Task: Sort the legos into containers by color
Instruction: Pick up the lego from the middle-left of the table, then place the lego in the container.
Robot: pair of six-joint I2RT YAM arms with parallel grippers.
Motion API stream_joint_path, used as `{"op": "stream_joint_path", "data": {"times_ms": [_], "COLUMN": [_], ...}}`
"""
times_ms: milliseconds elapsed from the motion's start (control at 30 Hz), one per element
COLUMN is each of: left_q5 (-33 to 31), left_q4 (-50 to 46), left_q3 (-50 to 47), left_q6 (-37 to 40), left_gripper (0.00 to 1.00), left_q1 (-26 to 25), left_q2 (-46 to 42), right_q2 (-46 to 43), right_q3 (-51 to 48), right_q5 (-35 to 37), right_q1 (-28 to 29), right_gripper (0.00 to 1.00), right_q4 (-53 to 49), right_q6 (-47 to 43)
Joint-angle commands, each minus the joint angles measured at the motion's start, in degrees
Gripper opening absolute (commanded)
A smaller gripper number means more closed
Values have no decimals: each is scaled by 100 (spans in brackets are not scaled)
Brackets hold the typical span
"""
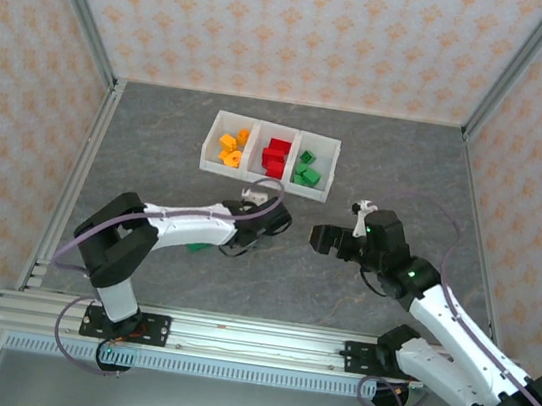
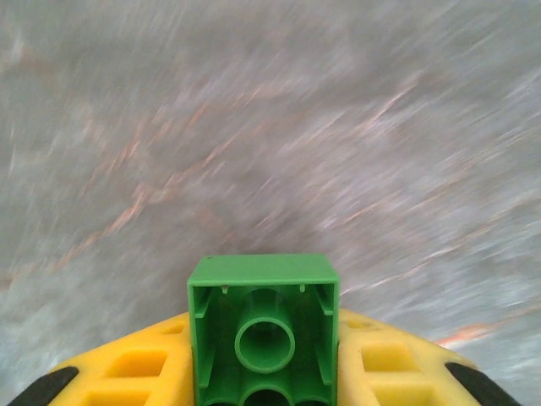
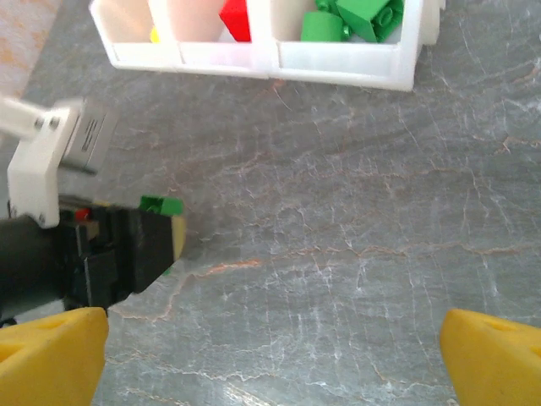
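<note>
**Left arm.** The left gripper (image 2: 264, 364) is pinched on a green brick (image 2: 264, 330). Its yellow fingers (image 2: 127, 368) press the brick's two side walls, and the hollow underside faces the wrist camera. The flat sides give the fingers parallel faces, so the brick should sit square and not twist. In the overhead view, the gripper sits low over the table (image 1: 158, 147), near the front of the tray of containers (image 1: 331, 171). The table is blurred in the left wrist view, so it cannot be told whether the brick is clear of the surface.

**Tray.** The left bin holds orange-yellow bricks (image 1: 230, 147), the middle bin red bricks (image 1: 276, 153) and the right bin green bricks (image 1: 308, 171). The held brick therefore belongs in the right bin.

**Right arm.** The right gripper (image 3: 270, 355) is spread wide and holds nothing. It hovers near the left gripper, facing the tray. This position probably leaves the route to the bins free.
</note>
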Motion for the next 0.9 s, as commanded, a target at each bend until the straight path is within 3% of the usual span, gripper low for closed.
{"op": "stream_joint_path", "data": {"times_ms": [0,233,500,733,867], "left_q5": [-418,-259,-261,20,130], "left_q4": [79,-9,704,1791,1819], "left_q3": [958,3087,4535,4649,5017], "left_q6": [758,1562,1645,1513,1557], "left_gripper": [34,31,31,32,35], "left_q1": [159,682,862,1115,1164], "left_q2": [248,1301,2530,3096,3400], "right_q2": [-405,-1001,-1118,-1156,-1204], "right_q3": [-96,-199,-189,-187,-208], "right_q5": [77,365,497,533,617], "right_q1": [33,38,33,33,32], "right_gripper": [100,100,100,100,100], "right_q4": [262,388,397,386,393], "right_q6": [-90,-47,-29,-20,6]}}
